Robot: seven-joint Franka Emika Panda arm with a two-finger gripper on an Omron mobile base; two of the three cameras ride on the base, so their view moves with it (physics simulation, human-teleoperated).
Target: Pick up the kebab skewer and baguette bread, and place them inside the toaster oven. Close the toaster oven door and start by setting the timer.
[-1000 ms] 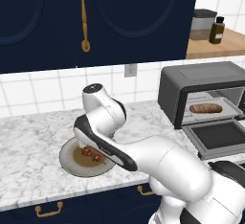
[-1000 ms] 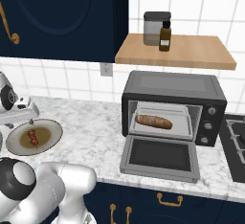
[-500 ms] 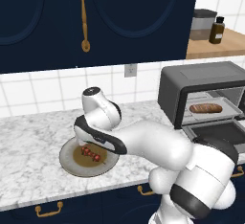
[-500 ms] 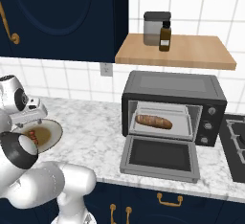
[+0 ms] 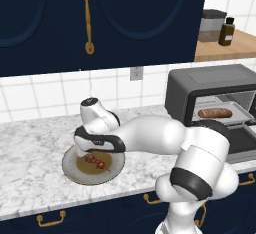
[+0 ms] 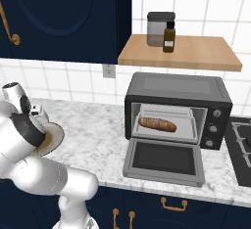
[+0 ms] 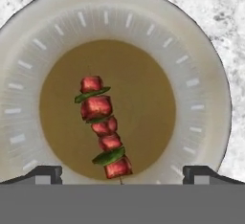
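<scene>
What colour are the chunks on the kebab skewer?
Red chunks with green slices between them on the kebab skewer, clearest in the hand view.

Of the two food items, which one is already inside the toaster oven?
The baguette bread, the golden-brown loaf lying on the rack in the open toaster oven. The kebab skewer, strung with red chunks, lies on the plate on the counter, under the open gripper.
</scene>
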